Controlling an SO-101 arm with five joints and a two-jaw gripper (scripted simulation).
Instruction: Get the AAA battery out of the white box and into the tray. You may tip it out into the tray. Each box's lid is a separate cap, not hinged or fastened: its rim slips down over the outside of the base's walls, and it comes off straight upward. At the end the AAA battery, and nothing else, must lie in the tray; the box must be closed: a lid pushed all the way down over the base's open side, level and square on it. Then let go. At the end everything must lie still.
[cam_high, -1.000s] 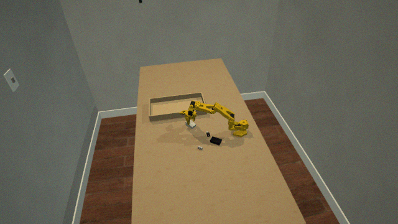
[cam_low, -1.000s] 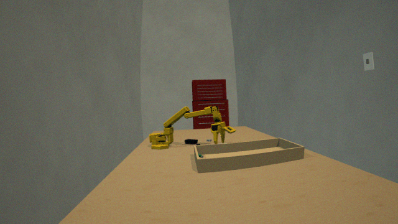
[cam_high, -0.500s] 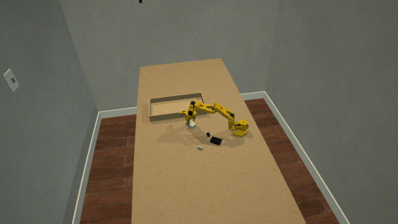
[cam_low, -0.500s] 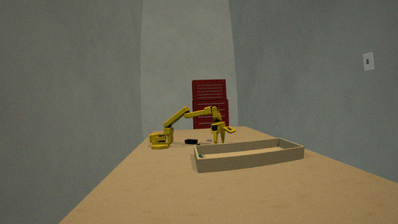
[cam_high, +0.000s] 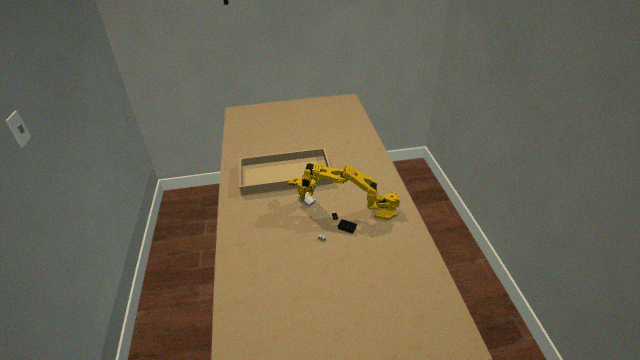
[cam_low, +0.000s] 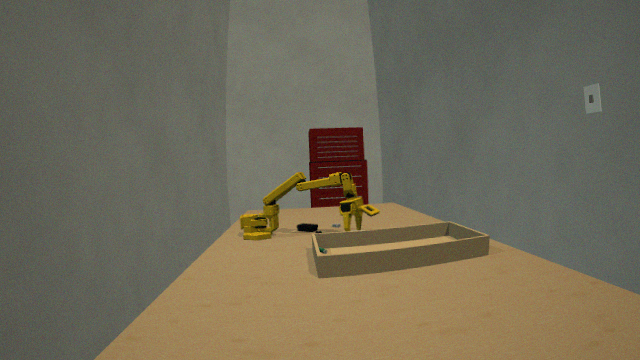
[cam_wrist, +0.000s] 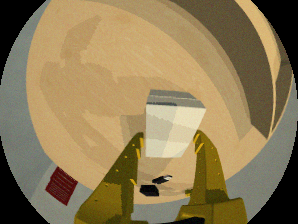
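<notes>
The white box (cam_high: 308, 200) (cam_wrist: 172, 125) lies on the table beside the tray's near wall. In the wrist view its pale broad face fills the gap between the fingers, with a dark line along its far edge. I cannot tell whether its lid sits fully down. My gripper (cam_high: 305, 197) (cam_low: 353, 229) (cam_wrist: 170, 134) is partly open, low over the box, with a finger at either side and no clear grip. The tray (cam_high: 280, 188) (cam_low: 400, 261) (cam_wrist: 242, 67) holds a small green object (cam_low: 322, 250) in one corner, perhaps the AAA battery. The box is hidden in the exterior view.
A black box (cam_high: 347, 226) (cam_low: 307, 227) lies between the white box and the arm's base side. A small black object (cam_high: 335, 215) lies beside it, and a small grey-white object (cam_high: 321, 238) lies farther from the tray. A red cabinet (cam_low: 336, 165) stands beyond the table.
</notes>
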